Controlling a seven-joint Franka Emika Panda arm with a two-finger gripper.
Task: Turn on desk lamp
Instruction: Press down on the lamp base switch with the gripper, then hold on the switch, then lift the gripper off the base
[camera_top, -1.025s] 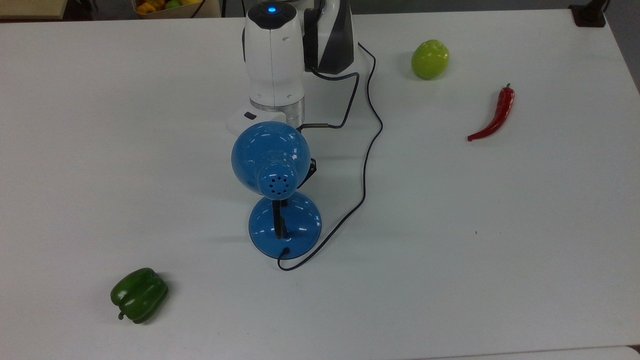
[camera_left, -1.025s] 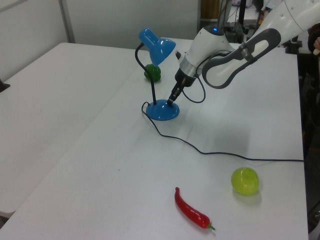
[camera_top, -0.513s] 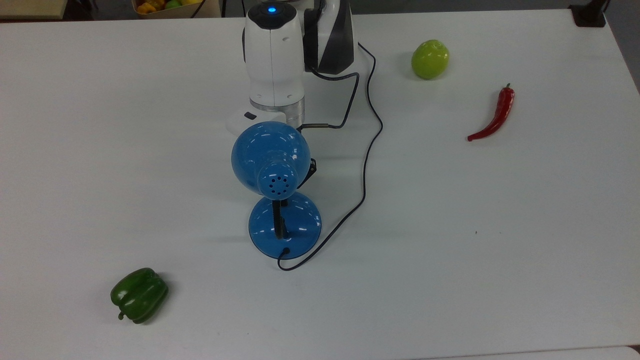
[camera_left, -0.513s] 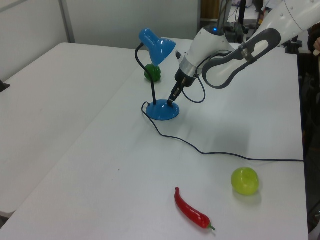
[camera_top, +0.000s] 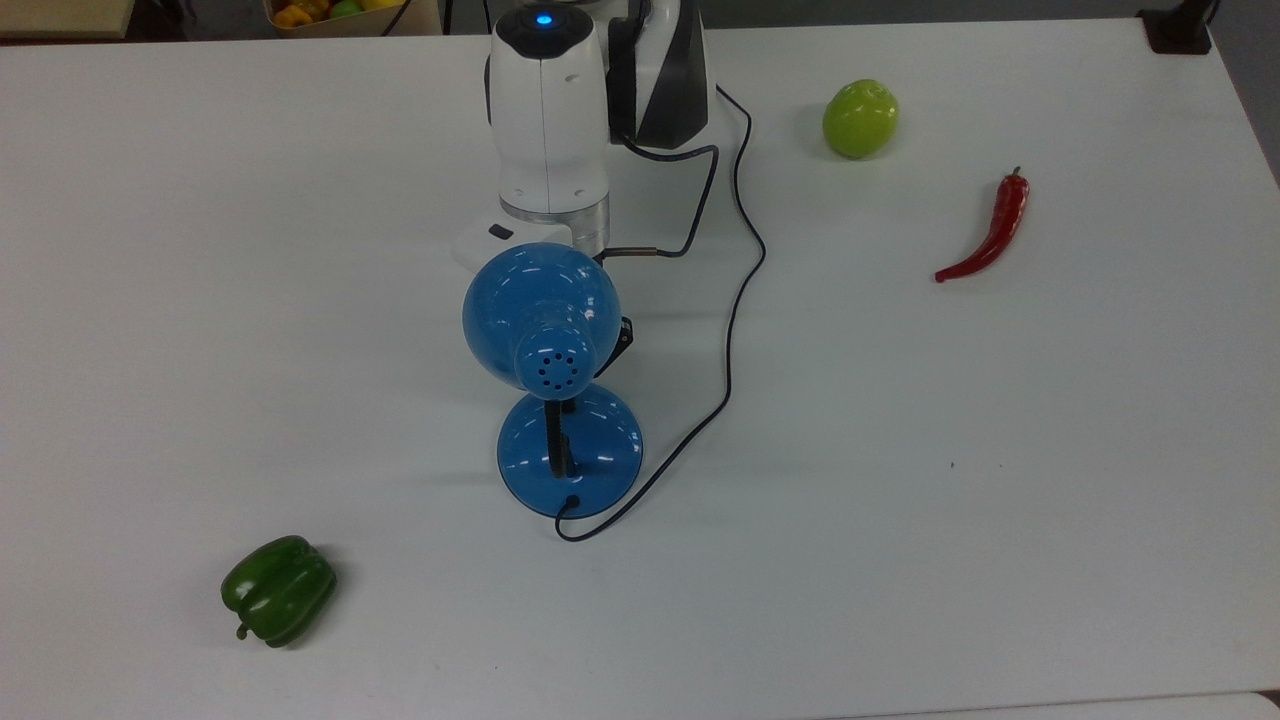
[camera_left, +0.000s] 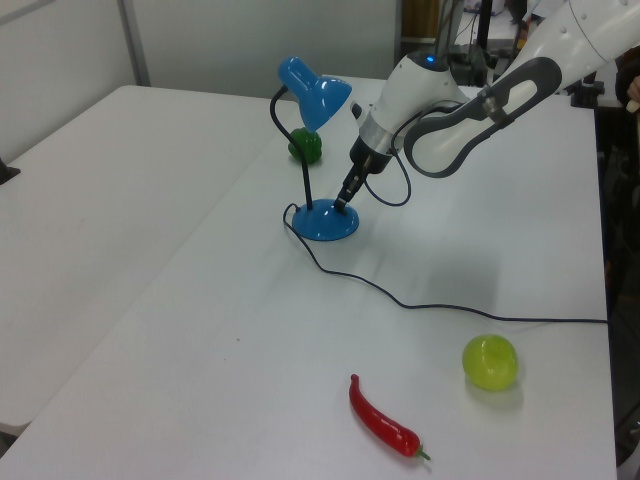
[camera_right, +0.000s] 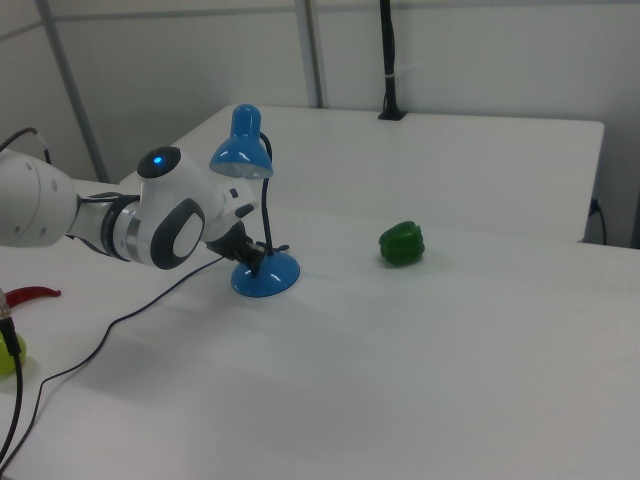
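The desk lamp (camera_top: 553, 380) stands near the middle of the white worktop (camera_top: 1000, 450), its dome shade tipped toward the arm and its round base (camera_left: 327, 221) flat on the surface. The end effector (camera_left: 343, 203) reaches down under the shade, its tip at the top of the base beside the black neck; it is clenched shut. The lamp looks unlit. The risk here is probably a sideways push: a press that lands off the switch could slide the light base or tip the top-heavy lamp. The thin cord (camera_top: 735, 330) loops close along the top view's right of the base and could snag. The green pepper (camera_top: 278, 590), lime (camera_top: 859, 119) and chilli (camera_top: 990, 232) lie well apart.
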